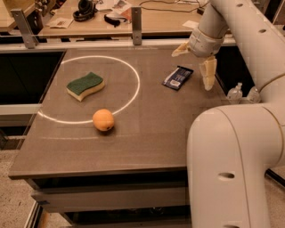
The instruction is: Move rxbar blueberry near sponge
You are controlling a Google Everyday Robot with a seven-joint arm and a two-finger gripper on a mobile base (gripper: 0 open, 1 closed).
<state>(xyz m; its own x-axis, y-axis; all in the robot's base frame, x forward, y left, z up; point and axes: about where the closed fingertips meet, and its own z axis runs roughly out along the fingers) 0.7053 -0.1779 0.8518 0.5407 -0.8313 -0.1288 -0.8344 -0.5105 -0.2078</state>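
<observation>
One gripper [194,62]: hovers just beside the rxbar blueberry [177,77], fingers splayed wide, gripping nothing
sponge [85,85]: well left of the rxbar blueberry

Orange fruit [103,120] on brown table [156,138], white ring [138,84], headphones [84,8] behind
</observation>
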